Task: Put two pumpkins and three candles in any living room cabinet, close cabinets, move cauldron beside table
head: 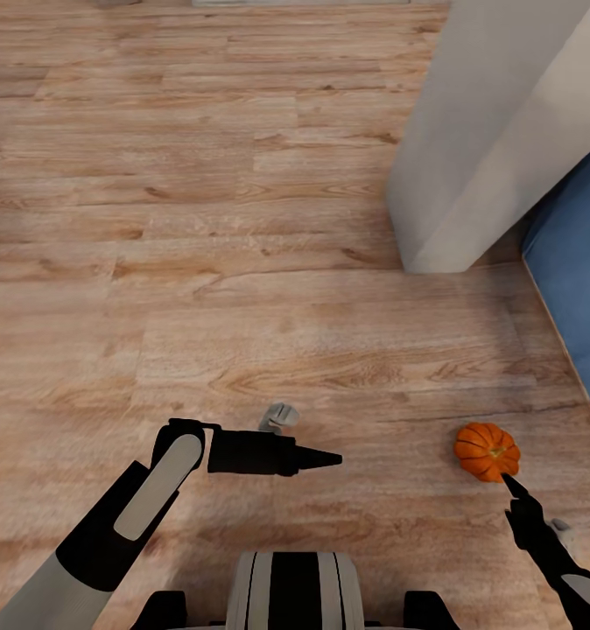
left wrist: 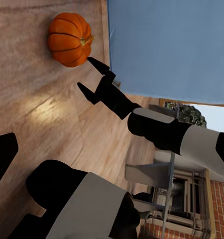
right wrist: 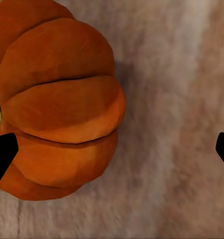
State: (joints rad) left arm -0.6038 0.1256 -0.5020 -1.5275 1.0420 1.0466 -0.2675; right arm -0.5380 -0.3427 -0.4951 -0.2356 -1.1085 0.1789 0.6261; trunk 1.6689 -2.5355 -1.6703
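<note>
One bright orange ribbed pumpkin (head: 487, 451) sits on the wood floor at the right, near a blue surface (head: 579, 289). My right gripper (head: 509, 480) is open and reaches it from the near side, its tips at the pumpkin's edge. The left wrist view has the two spread fingers of that right gripper (left wrist: 84, 72) just beside the pumpkin (left wrist: 68, 39). In the right wrist view the pumpkin (right wrist: 57, 99) lies close against one fingertip (right wrist: 1, 152), with bare floor up to the other. My left gripper (head: 334, 457) hovers open over bare floor, pointing right, empty. The cabinet, candles and cauldron are out of view.
A white wall corner (head: 470, 175) juts in at the upper right, with the blue surface behind it along the right edge. Open wood floor (head: 199, 219) stretches ahead and to the left. My trunk (head: 295, 591) is at the bottom centre.
</note>
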